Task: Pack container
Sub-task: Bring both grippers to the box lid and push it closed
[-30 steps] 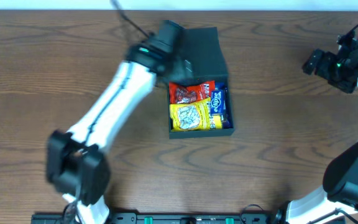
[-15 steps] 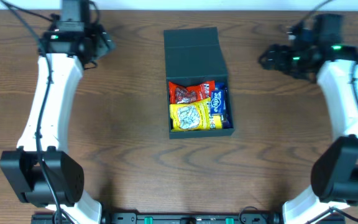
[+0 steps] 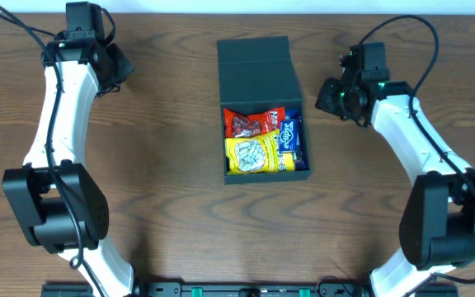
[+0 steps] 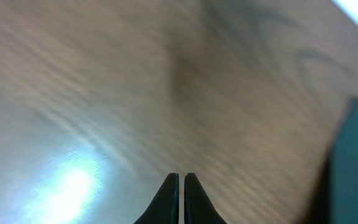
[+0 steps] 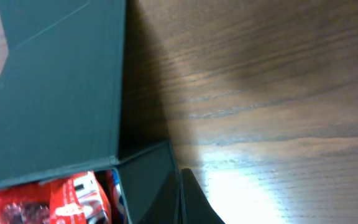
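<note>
The dark green container (image 3: 254, 66) lies at the middle of the table in the overhead view, its lid folded open flat on the far side. Inside the box are a red pack (image 3: 252, 124), a yellow pack (image 3: 254, 154) and a blue pack (image 3: 292, 140). My left gripper (image 3: 119, 68) is far to the left of the lid, shut and empty, its fingertips (image 4: 181, 177) over bare wood. My right gripper (image 3: 330, 95) hovers just right of the box, shut on nothing. In the right wrist view its tips (image 5: 180, 173) sit beside the container wall (image 5: 145, 180).
Brown wooden table (image 3: 171, 214) all around the container. The table's far edge (image 3: 237, 11) runs along the top of the overhead view. Both arm bases stand at the near edge.
The left arm swung from the container's lid away to the far left. The right arm came in towards the box's right side. Both grippers closed.
</note>
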You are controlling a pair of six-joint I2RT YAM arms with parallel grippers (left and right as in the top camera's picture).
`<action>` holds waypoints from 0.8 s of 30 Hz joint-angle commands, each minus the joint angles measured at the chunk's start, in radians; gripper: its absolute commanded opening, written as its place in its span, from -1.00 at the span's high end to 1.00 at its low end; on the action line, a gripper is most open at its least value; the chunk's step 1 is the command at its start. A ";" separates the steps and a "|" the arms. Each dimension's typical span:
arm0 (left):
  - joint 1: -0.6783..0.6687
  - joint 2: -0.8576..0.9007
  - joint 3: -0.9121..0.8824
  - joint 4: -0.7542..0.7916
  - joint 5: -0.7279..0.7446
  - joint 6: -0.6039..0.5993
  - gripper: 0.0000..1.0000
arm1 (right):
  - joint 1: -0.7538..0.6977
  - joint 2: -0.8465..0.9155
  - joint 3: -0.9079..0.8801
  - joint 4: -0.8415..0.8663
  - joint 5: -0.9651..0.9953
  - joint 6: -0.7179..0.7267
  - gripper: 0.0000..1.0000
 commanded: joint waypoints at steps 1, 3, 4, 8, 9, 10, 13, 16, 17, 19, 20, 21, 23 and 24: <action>-0.002 0.053 0.004 0.027 0.151 0.023 0.88 | 0.002 0.028 -0.023 0.035 -0.028 0.059 0.97; -0.002 0.107 0.004 0.052 0.232 0.031 0.88 | 0.003 0.061 -0.024 0.064 -0.051 0.086 0.97; -0.002 0.130 0.004 0.066 0.280 0.041 0.88 | 0.003 0.077 -0.024 0.082 -0.067 0.093 0.97; -0.004 0.224 0.004 0.167 0.508 0.056 0.89 | 0.002 0.154 -0.024 0.183 -0.162 0.116 0.97; -0.007 0.241 0.004 0.187 0.536 0.046 0.88 | 0.000 0.170 -0.024 0.203 -0.178 0.131 0.97; -0.011 0.256 0.005 0.198 0.555 0.037 0.88 | -0.002 0.187 -0.024 0.224 -0.189 0.147 0.97; -0.038 0.302 0.005 0.195 0.576 0.019 0.88 | -0.012 0.241 -0.024 0.303 -0.264 0.171 0.97; -0.075 0.326 0.006 0.201 0.590 0.018 0.88 | -0.017 0.274 -0.017 0.331 -0.275 0.190 0.97; -0.091 0.335 0.009 0.203 0.590 0.018 0.89 | -0.017 0.291 -0.009 0.343 -0.288 0.190 0.97; -0.118 0.352 0.016 0.202 0.590 0.018 0.88 | -0.017 0.319 0.008 0.352 -0.317 0.194 0.97; -0.129 0.359 0.019 0.202 0.589 0.017 0.88 | -0.017 0.331 0.018 0.351 -0.320 0.194 0.97; -0.135 0.362 0.022 0.202 0.589 0.016 0.89 | -0.017 0.341 0.026 0.351 -0.321 0.194 0.97; -0.140 0.367 0.026 0.203 0.588 0.002 0.89 | -0.017 0.358 0.041 0.354 -0.329 0.194 0.97; -0.140 0.367 0.026 0.206 0.589 -0.005 0.88 | -0.018 0.368 0.049 0.358 -0.337 0.193 0.97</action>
